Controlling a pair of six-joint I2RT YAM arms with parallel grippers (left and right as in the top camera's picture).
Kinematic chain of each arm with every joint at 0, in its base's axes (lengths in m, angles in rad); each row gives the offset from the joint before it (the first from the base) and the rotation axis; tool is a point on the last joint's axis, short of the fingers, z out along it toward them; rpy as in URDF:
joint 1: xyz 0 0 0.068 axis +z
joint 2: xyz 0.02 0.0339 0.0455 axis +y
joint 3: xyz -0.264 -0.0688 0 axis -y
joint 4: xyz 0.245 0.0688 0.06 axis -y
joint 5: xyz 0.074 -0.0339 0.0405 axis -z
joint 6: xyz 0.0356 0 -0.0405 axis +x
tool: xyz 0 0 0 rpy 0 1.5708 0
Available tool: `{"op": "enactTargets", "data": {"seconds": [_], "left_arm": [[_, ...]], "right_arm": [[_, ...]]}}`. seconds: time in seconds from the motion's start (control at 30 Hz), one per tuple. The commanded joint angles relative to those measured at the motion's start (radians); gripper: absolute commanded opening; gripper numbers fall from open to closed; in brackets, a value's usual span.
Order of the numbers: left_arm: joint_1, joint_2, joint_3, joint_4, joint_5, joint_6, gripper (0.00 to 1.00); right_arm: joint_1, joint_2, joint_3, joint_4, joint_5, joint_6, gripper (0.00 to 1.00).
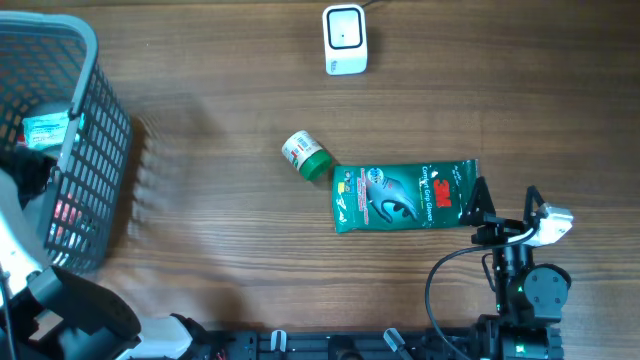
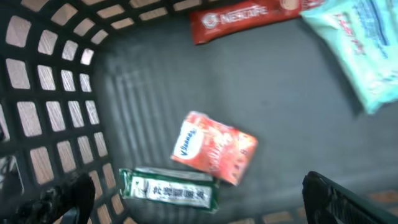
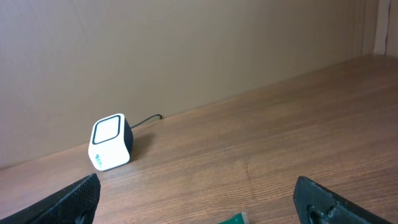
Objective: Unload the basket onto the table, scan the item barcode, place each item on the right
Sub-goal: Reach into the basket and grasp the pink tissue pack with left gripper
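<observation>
Cameras split the scene for me. Overhead shows the worktop (image 1: pixel 230 250): a glossy green 3M glove packet (image 1: pixel 405 196) lies flat toward the near edge, right of centre, with a small green-capped bottle (image 1: pixel 306 156) just beside its left corner and the white cube scanner (image 1: pixel 345 39) at the far edge. My right fingers (image 1: pixel 482 203) stand wide apart and empty at the packet's right end. The left wrist view looks into the lattice basket (image 2: pixel 56 93). There my left fingers (image 2: pixel 59 202) are spread wide, holding nothing, above a Nescafé sachet (image 2: pixel 239 18), a crinkly red packet (image 2: pixel 214 149) and a green-and-white box (image 2: pixel 168 190).
</observation>
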State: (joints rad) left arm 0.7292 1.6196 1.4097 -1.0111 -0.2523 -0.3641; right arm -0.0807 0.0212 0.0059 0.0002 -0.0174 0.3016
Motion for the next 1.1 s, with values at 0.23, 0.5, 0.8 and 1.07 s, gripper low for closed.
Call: {"op": "enactTargets", "data": {"seconds": [0.23,0.5,0.8,1.07], "left_arm": [[0.113,0.188,-0.024,0.024,0.204,0.129,1.0],[0.113,0.31,-0.025,0.029,0.208,0.122,1.0],[0.113,0.324,-0.032,0.055,0.291,0.155,1.0],[0.106,0.326,-0.028,0.071,0.305,0.151,1.0]], "right_arm": [[0.003,-0.005,-0.001,0.005,0.007,-0.012,1.0],[0.003,-0.005,-0.001,0.005,0.007,-0.011,1.0],[0.003,-0.005,-0.001,0.005,0.007,-0.011,1.0],[0.003,-0.005,-0.001,0.005,0.007,-0.011,1.0]]}}
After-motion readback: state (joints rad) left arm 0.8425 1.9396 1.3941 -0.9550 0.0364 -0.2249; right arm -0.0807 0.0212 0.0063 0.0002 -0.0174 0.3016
